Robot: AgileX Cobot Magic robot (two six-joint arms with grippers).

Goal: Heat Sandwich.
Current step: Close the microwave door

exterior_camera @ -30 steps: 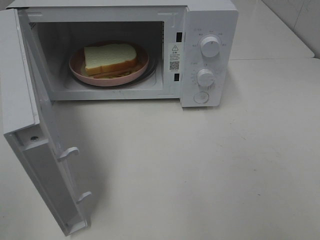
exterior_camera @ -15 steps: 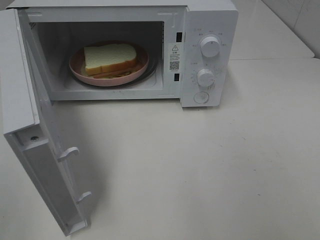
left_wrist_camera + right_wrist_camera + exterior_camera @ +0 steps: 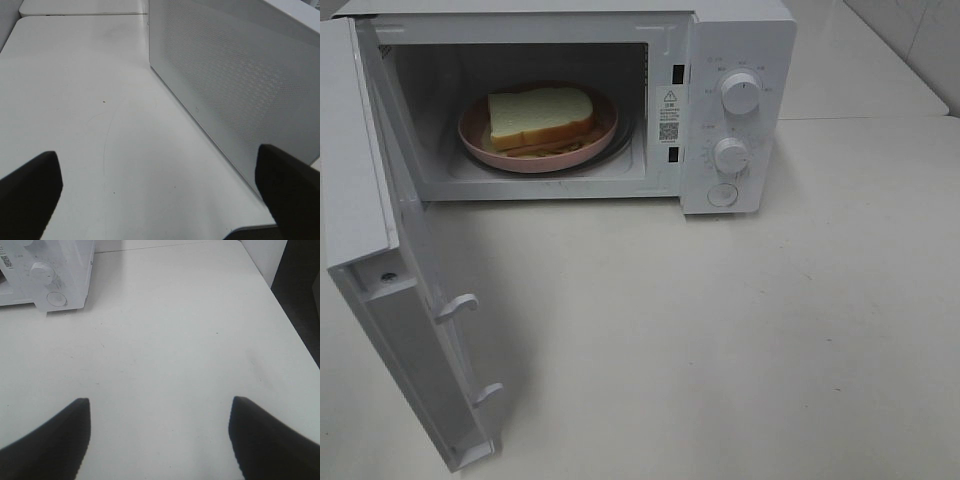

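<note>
Exterior high view: a white microwave [image 3: 740, 50] is pictured at the back of a pale table [image 3: 720, 340], with its door [image 3: 415, 370] swung fully out on the left side of the frame.
Sandwich: the sandwich [image 3: 540, 115] is seen lying flat on a pink plate [image 3: 552, 163] inside the open cavity. Pale bread faces up, a tan crust runs along the near edge, and a strip of yellowish filling shows beneath it.
Plate: it is set toward the middle of the cavity floor, and its rim is visible all round the bread.
Controls: an upper knob [image 3: 741, 92] and a lower knob [image 3: 731, 156] are mounted one above the other on the right-hand panel. A round button [image 3: 723, 195] is placed just below them.
Left gripper: the left gripper [image 3: 157, 160] is shown with its dark fingers spread wide and nothing held between them. It is poised over the table beside the door's perforated outer face.
Right gripper: the right gripper [image 3: 160, 402] is shown with its fingers held apart and nothing gripped. It is poised over bare tabletop, well apart from the microwave's control corner.
</note>
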